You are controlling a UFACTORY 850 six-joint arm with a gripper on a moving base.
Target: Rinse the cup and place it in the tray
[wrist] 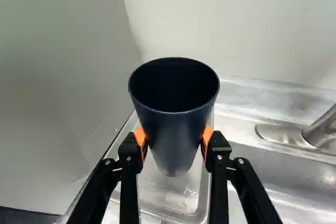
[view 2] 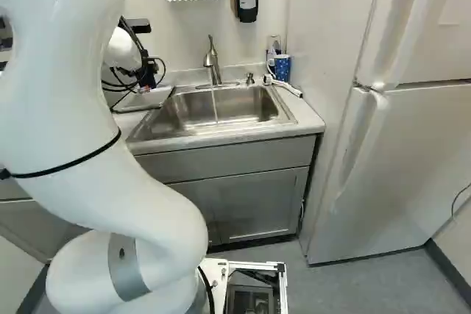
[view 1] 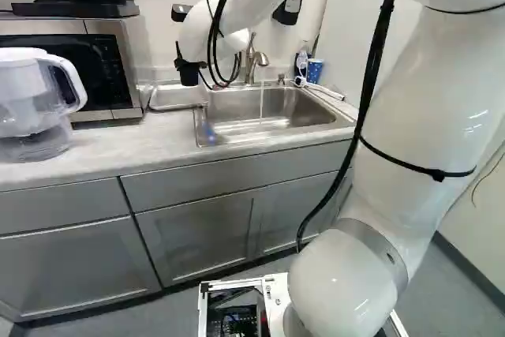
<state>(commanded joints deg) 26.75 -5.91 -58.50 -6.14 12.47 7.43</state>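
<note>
The sink point(view 1: 276, 108) is silver, the surface point(view 1: 142, 144) around it pale grey, the cabinets point(view 1: 197, 234) below it darker grey. Left of it, a very dark navy cup point(wrist: 173, 140) between black fingers point(wrist: 129, 163) with orange pads point(wrist: 140, 136); behind its right end, a blue cup point(view 2: 282, 68) with white speckles

A kitchen area, with sink point(view 2: 221, 108), microwave point(view 1: 95, 69), refrigerator point(view 2: 397, 159) and cabinets point(view 1: 197, 234).
</note>
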